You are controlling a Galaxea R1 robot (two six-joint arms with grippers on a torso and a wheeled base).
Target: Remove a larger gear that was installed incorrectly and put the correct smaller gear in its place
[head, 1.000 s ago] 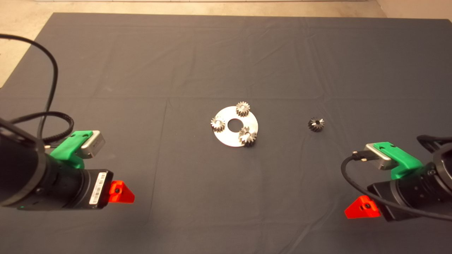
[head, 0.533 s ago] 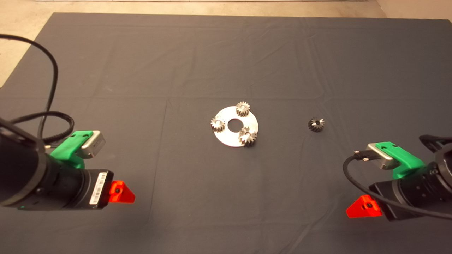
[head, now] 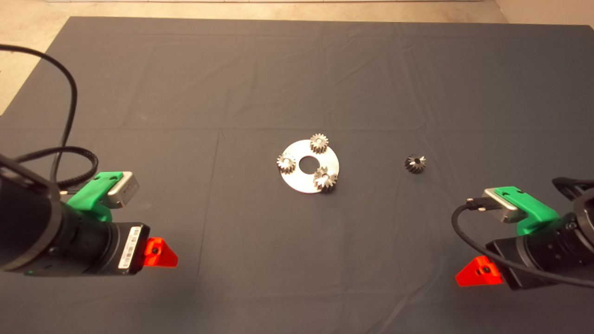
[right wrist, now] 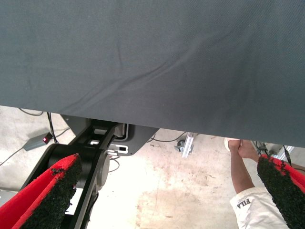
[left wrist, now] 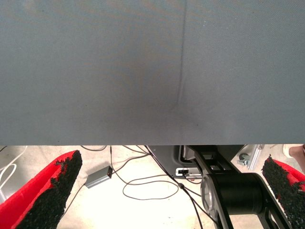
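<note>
Dark mat point(head: 185, 93) under silver disc point(head: 310, 178), smaller gear point(head: 415, 163) apart.

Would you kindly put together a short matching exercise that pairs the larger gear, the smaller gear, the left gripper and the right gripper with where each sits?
1. larger gear
2. smaller gear
3. left gripper
4. right gripper

A. alone on the mat, right of the disc
B. lower right, open
C. on the silver disc, near edge
D. lower left, open

Pairs: 1-C, 2-A, 3-D, 4-B

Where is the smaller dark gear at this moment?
In the head view, the smaller gear lies alone on the mat, right of the silver disc and apart from it.
</note>
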